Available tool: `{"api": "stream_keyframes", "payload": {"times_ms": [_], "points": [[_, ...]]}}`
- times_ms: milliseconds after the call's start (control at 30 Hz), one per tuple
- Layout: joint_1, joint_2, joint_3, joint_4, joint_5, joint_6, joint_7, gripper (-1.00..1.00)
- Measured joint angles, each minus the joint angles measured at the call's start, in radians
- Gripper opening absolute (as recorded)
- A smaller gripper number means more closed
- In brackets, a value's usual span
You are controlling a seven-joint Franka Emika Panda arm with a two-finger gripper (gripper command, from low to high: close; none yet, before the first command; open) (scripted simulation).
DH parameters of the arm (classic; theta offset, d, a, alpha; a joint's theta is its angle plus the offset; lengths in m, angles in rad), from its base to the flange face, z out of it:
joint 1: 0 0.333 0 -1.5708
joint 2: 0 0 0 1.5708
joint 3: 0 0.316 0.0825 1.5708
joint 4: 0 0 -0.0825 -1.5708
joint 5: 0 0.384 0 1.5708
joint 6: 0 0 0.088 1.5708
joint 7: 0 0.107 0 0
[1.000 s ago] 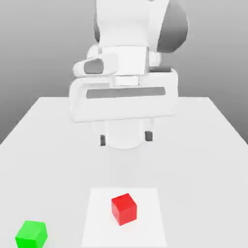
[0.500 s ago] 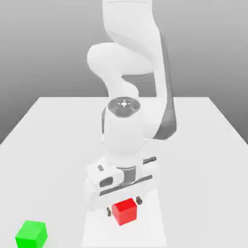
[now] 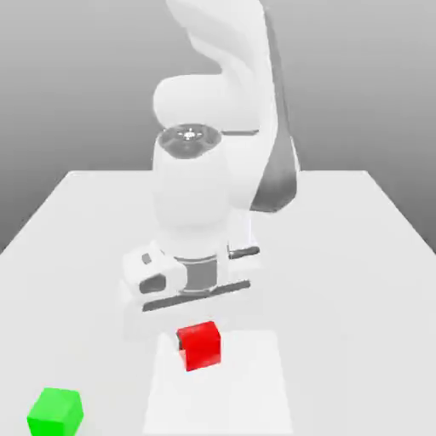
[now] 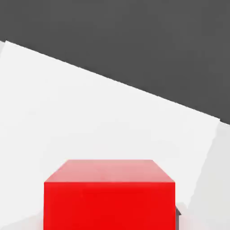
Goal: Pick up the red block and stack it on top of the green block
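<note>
The red block hangs just under the white hand, above the table, with my gripper shut on it. A dark fingertip shows against the block's side towards the exterior view's left. In the hand view the red block sits very close, its top face and one side face showing. The green block rests on the table at the near corner on the exterior view's left, well apart from the red one and lower than it.
A brighter white square patch marks the table under the held block. The arm's white body rises behind the hand. The table's front edge lies close to both blocks.
The hand came down over the red block, closed on it, and has now risen and shifted towards the exterior view's left with it. The green block has stayed put.
</note>
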Motion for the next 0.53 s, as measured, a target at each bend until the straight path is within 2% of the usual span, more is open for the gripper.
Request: {"api": "stream_keyframes", "payload": {"times_ms": [200, 333, 367, 533], "points": [[-0.109, 0.096, -0.110, 0.211, 0.055, -0.118, 0.096, -1.00], [-0.151, 0.223, -0.088, 0.248, 0.120, -0.031, 0.070, -1.00], [-0.158, 0.246, -0.080, 0.250, 0.131, -0.011, 0.063, 1.00], [-0.158, 0.246, -0.080, 0.250, 0.131, -0.011, 0.063, 1.00]]}}
